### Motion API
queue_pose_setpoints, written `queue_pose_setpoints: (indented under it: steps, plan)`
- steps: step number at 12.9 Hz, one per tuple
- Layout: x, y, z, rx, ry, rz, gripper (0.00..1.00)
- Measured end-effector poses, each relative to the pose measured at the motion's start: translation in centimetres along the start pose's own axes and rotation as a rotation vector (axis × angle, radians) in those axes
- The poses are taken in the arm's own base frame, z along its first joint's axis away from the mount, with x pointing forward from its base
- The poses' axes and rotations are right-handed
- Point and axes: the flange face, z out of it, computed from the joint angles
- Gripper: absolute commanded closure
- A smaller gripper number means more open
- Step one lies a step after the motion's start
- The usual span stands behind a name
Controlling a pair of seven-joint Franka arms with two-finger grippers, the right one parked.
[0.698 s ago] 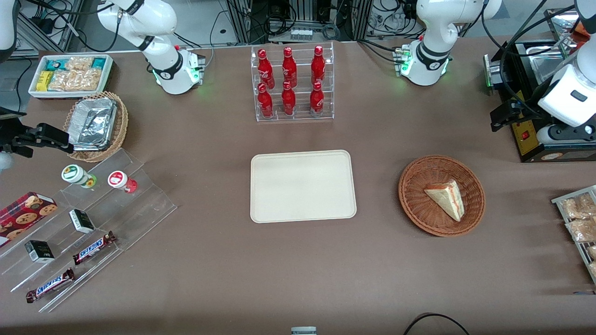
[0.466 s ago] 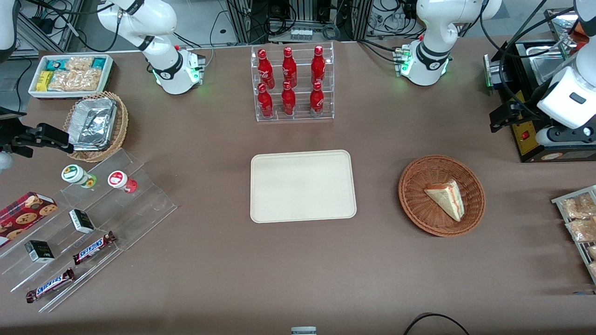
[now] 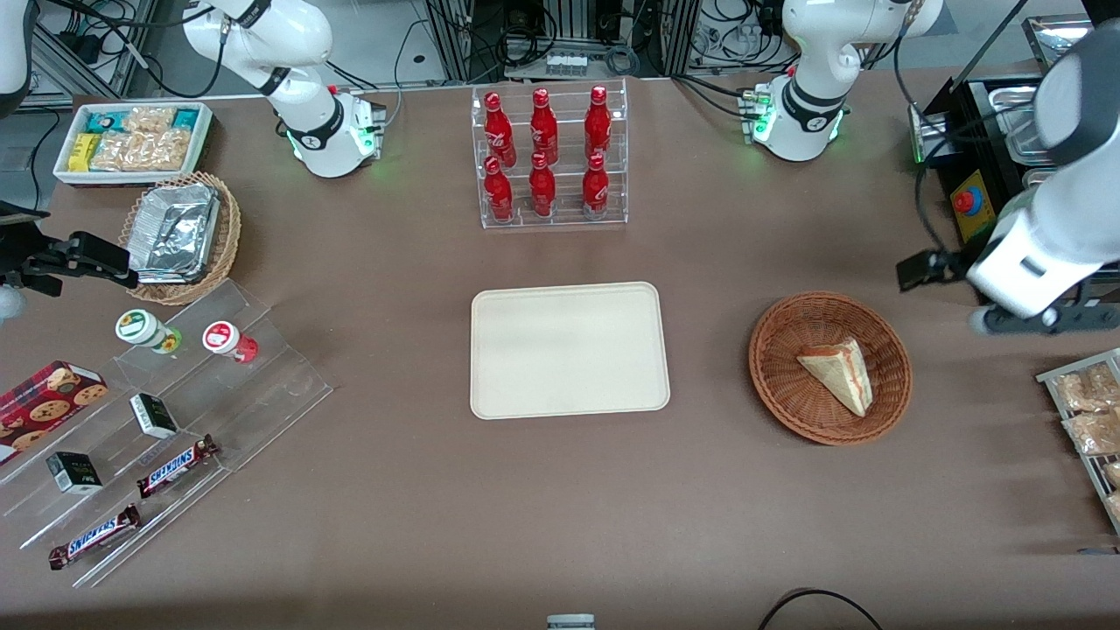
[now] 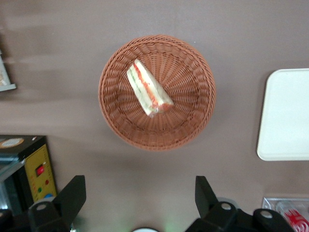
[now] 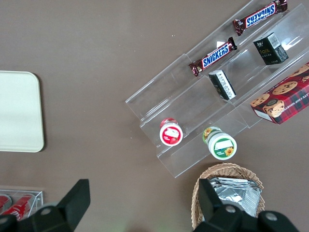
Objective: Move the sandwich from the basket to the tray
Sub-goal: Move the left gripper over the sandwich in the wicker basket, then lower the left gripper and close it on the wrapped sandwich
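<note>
Brown tabletop carries the reddish-brown round wicker basket [image 3: 830,368] at the flat cream rectangular tray's [image 3: 570,350] three o'clock, holding the pale triangular sandwich wedge [image 4: 148,88]. Left gripper [image 4: 137,198] hovers above, jaws spread. Approach step; next, descend and straddle the bread.

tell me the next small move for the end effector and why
Probably bring the end effector over the sandwich and lower it. The sandwich lies in the basket, the tray is bare, and the end effector is open, hovering high beside the basket, holding nothing.
</note>
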Motion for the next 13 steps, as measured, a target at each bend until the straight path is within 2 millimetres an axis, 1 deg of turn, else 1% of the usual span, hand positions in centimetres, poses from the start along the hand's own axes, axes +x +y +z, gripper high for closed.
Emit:
queue_pose_setpoints:
  steps: [1,3,5,7,9,13]
  plan:
    - [0.7,0.0,2.3,0.0,0.002,0.0,0.0]
    - [1.5,-0.1,6.3,-0.001,0.006,-0.003,0.0]
    - [1.9,-0.2,9.8,-0.005,0.027,-0.037,0.0]
    - [1.7,0.1,13.3,-0.01,0.043,-0.131,0.0]
    - [1.4,0.2,15.7,-0.014,0.059,-0.226,0.0]
    - [0.4,0.4,19.2,-0.037,0.122,-0.35,0.0]
